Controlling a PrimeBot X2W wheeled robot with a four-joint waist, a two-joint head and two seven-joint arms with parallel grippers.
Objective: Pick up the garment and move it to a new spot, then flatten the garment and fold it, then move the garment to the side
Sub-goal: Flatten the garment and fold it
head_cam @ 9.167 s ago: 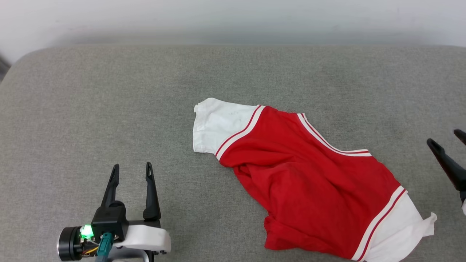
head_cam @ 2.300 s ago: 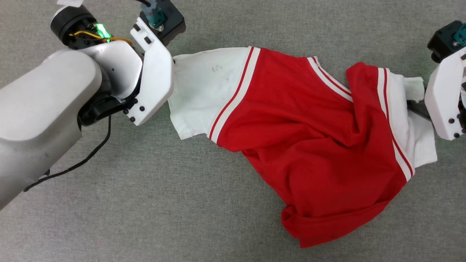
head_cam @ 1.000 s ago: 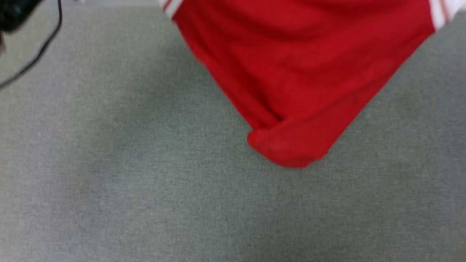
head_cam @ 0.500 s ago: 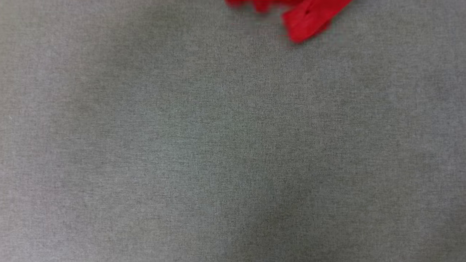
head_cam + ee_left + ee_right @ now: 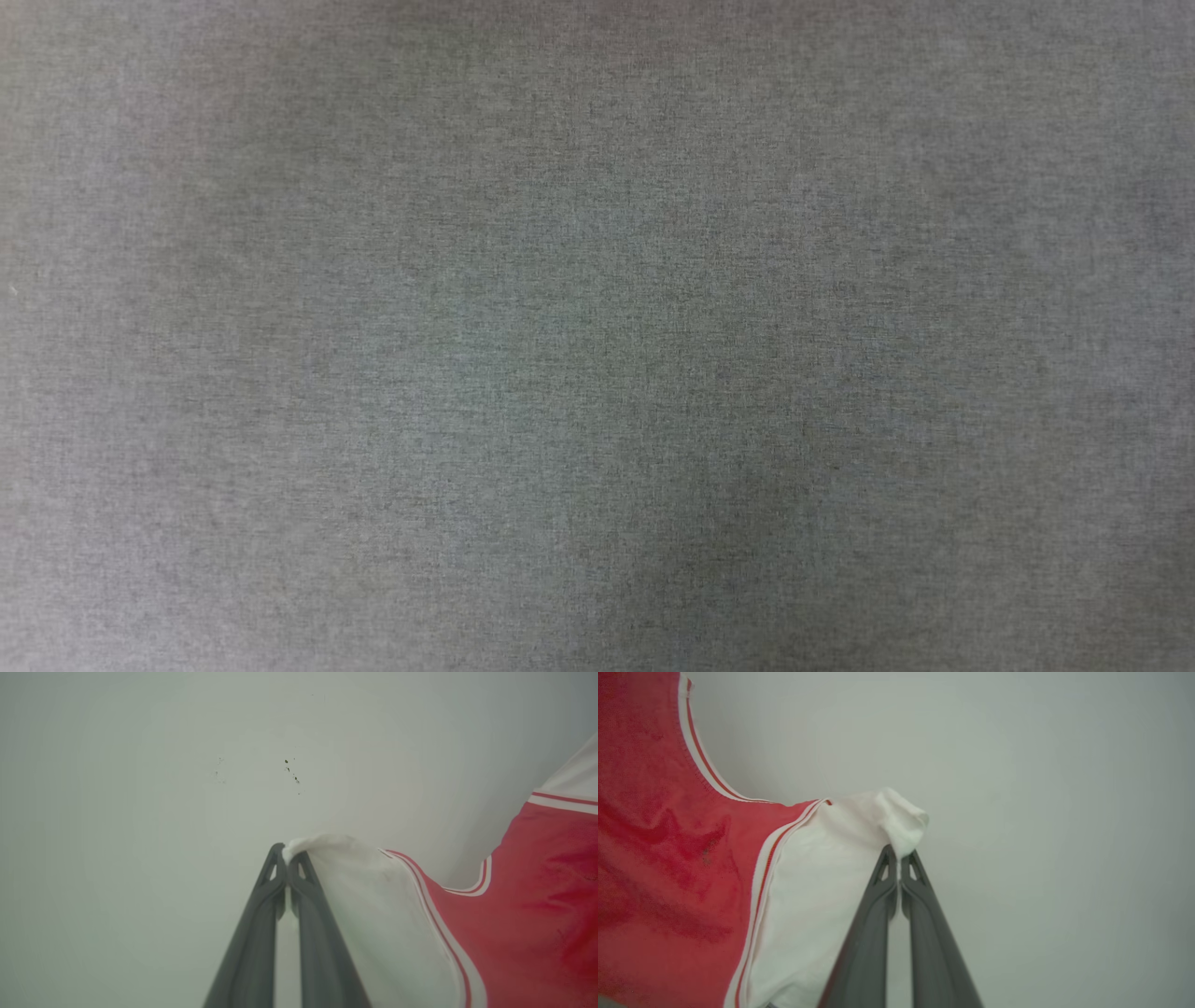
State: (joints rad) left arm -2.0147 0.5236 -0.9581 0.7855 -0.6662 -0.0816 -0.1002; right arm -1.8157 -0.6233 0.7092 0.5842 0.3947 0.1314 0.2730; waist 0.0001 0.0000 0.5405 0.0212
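Both left hand (image 5: pixel 286 853), right hand (image 5: pixel 899 855) pinch cropped garment (image 5: pixel 537 905).

A grey woven cloth surface (image 5: pixel 392 280) stretches flat from edge to edge of the head view. A soft, darker shadow (image 5: pixel 738 560) pools toward the lower middle, while the left side looks slightly paler.

The garment (image 5: pixel 537 905) hangs between the left pincer (image 5: pixel 287 852) at one end and the right pincer (image 5: pixel 900 852) at the other.
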